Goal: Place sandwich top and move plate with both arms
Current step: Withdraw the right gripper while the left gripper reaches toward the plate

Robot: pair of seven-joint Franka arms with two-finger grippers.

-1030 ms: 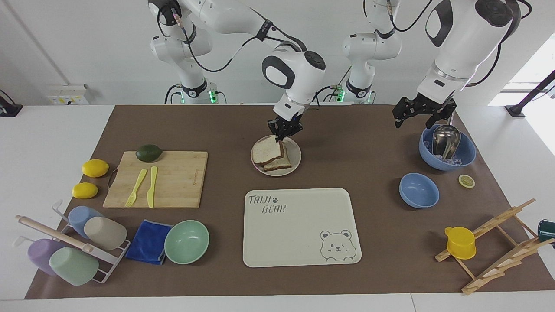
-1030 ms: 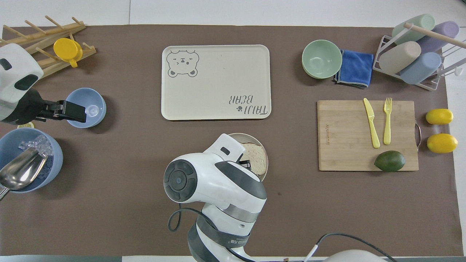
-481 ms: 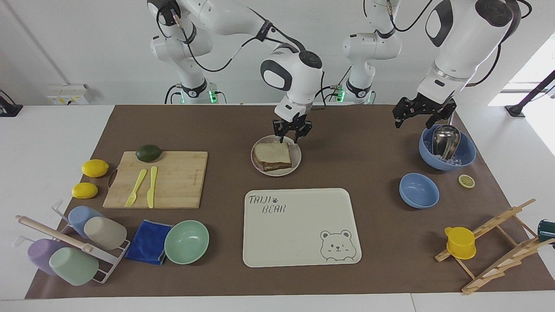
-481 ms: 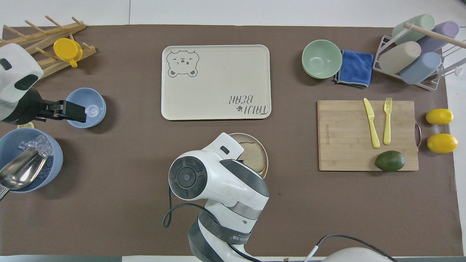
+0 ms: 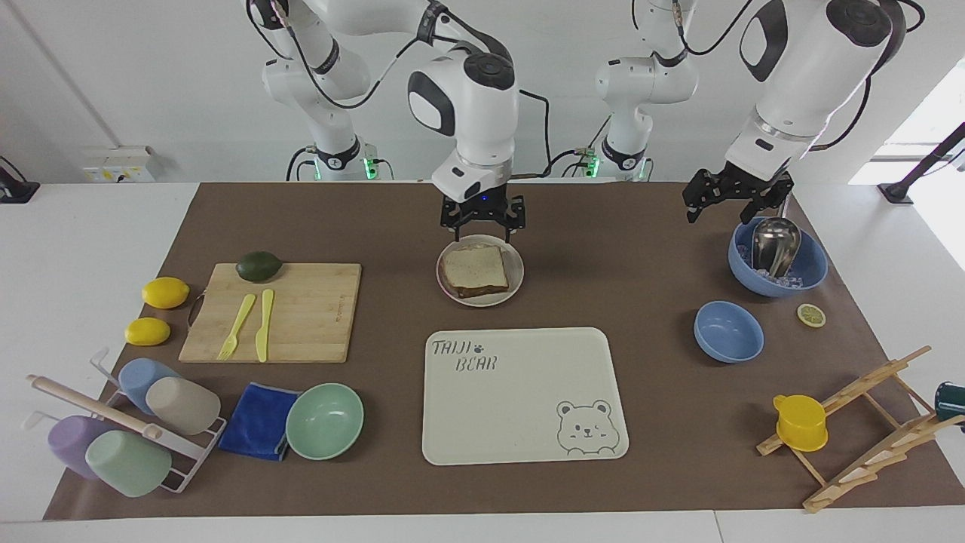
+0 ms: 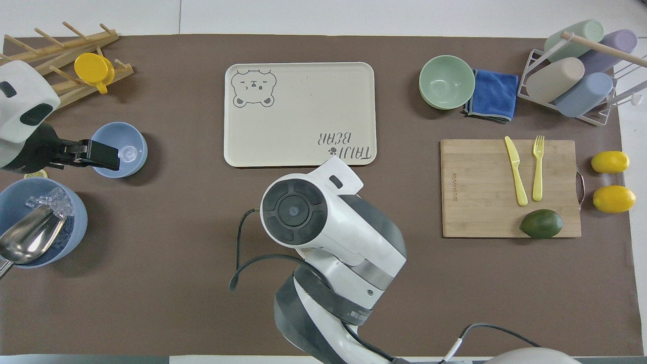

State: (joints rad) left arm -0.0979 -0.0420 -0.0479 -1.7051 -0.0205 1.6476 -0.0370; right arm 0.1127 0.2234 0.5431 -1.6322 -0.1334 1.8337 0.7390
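Sandwich top sits on plate, mid surface, nearer robots than tray. Right gripper over plate's edge, fingers wide, empty. Left gripper waits over small blue bowl, fingers apart, empty. Placing looks done; next: both grip plate rim.

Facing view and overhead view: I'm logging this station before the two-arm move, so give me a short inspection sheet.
Surface: brown mat on a white table.
Job's things: sandwich top lies flat on the plate.
Clutter: tray, cutting board, big blue bowl.
Grippers: right gripper open, over the plate's edge; left gripper open, over the small blue bowl, waiting.
Cables: black cables along both arms.
Surroundings: white wall.
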